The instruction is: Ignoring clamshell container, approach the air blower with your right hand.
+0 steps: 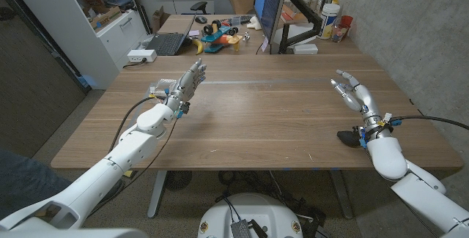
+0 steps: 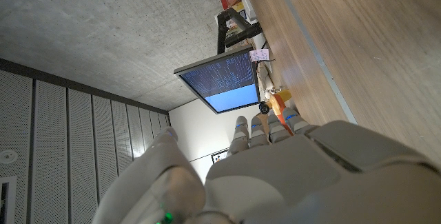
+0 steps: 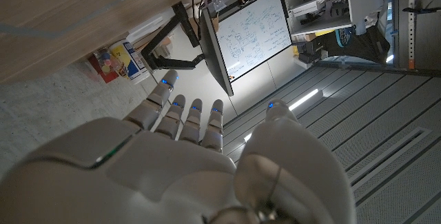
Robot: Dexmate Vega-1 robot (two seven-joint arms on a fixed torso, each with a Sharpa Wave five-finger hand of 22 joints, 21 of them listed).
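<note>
Right robot hand hovered over the table, fingers spread, holding nothing; left robot hand likewise open; black air blower on the table by the right wrist, clear clamshell container by the left wrist; approach looked not started; monitor behind.

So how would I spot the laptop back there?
Look past the big wooden table to the smaller desk behind it. At its left end sits the open black laptop, dark between a white box and bright colourful toys.
</note>
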